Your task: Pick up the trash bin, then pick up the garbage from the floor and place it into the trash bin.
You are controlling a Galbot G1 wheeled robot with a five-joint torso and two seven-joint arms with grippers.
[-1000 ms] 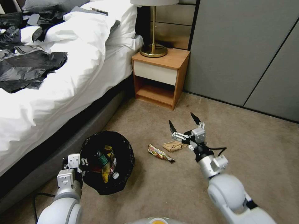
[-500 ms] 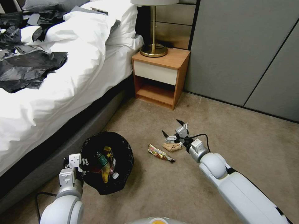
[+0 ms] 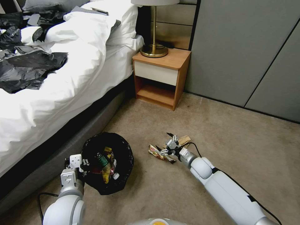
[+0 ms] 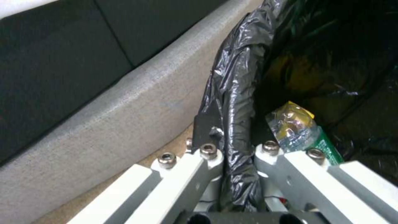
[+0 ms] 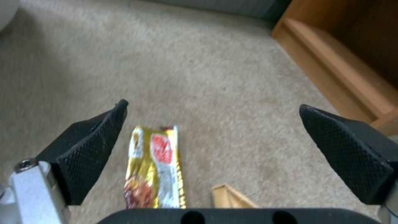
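Carpet (image 3: 256, 137), beige and short-piled, covers the floor between the bed (image 3: 62, 81) on the left and the grey wall panels (image 3: 250, 50) at the far right. The trash bin (image 3: 125, 170), lined with a crinkled black bag folded over its rim, sits at the near left, close beside the grey base of the bed. Inside it lie yellow and red wrappers and a small bottle with a green label (image 4: 298, 130). The left gripper (image 3: 75, 164) is at the bin's left rim; in the left wrist view (image 4: 232, 155) its fingers are clamped tight on the bag-covered rim, one dark pad (image 4: 206, 127) pressed against the outside of the bag.

To the right of the bin, a gold and red snack wrapper (image 3: 155, 151) lies flat on the carpet, and a brown paper bag (image 3: 185, 139) lies just beyond it, farther right. The right gripper (image 3: 164, 142) is low over these two pieces, its arm reaching in from the near right. In the right wrist view (image 5: 215, 115) its two black textured fingers (image 5: 89, 149) are spread wide and grip nothing; the snack wrapper (image 5: 155, 168) lies between them, nearer one finger, with a corner of the paper bag (image 5: 230, 197) beside it.

A wooden nightstand (image 3: 162, 75) stands far behind the litter, carrying a brass lamp (image 3: 154, 43). Loose black plastic bags (image 3: 28, 67) lie on the white bedding.
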